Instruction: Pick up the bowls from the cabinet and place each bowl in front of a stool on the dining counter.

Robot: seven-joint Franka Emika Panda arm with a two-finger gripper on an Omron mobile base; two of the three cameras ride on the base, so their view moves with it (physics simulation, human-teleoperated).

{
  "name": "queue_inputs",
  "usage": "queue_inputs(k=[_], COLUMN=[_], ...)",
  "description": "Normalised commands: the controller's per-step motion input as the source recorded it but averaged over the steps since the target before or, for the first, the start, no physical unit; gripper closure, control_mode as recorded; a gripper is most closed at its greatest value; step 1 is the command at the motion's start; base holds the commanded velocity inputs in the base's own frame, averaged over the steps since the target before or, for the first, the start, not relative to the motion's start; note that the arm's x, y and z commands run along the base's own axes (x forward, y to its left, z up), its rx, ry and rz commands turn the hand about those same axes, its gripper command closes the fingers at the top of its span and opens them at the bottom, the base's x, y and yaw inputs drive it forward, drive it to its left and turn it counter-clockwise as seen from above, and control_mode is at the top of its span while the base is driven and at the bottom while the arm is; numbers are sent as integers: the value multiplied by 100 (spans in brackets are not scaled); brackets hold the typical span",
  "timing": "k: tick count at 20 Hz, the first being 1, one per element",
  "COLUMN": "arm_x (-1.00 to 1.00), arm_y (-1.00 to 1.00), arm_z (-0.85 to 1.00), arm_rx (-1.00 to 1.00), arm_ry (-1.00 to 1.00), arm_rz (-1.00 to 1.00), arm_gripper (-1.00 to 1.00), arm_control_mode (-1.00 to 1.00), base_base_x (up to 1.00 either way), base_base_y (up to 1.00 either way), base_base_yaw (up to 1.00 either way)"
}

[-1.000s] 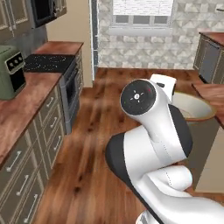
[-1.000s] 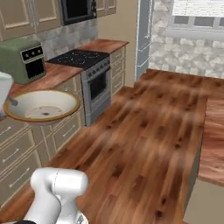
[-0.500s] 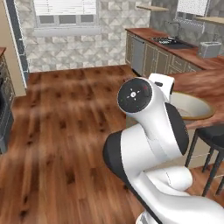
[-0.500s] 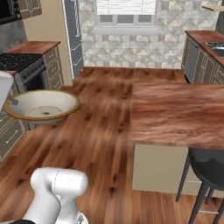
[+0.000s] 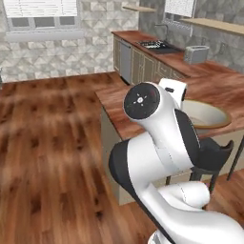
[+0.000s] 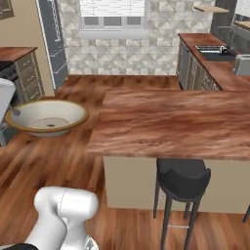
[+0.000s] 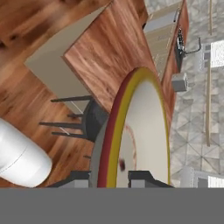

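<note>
The wide shallow ceramic bowl (image 6: 47,117) is cream inside with a brownish-yellow rim. The broad slab dining counter (image 6: 176,124) has a reddish-brown wood grain on a plain beige base. Beside the counter, the round padded stool (image 6: 182,178) is black.

You see a smooth ceramic bowl (image 6: 46,117), cream inside with a brownish rim. The desk (image 6: 176,122) has a reddish wood-grain top on a plain matt beige base. The stool (image 6: 182,178) has a black padded seat on thin dark metal legs.
</note>
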Motion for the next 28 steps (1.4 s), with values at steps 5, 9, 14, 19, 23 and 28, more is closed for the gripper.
queue_inputs(k=[5,9,14,19,23,28], arm_x=[0,0,0,0,0,0], arm_y=[0,0,0,0,0,0], arm_z=[0,0,0,0,0,0], arm_rx=[0,0,0,0,0,0], arm_ry=[0,0,0,0,0,0], arm_rz=[0,0,0,0,0,0], arm_gripper=[100,100,100,100,100,100], arm_control_mode=[100,100,100,100,100,100], base_base_x=[0,2,11,0,34,57], base_base_y=[-100,-100,-96,-9,0,-5], base_base_yaw=[10,15,23,12,0,-1])
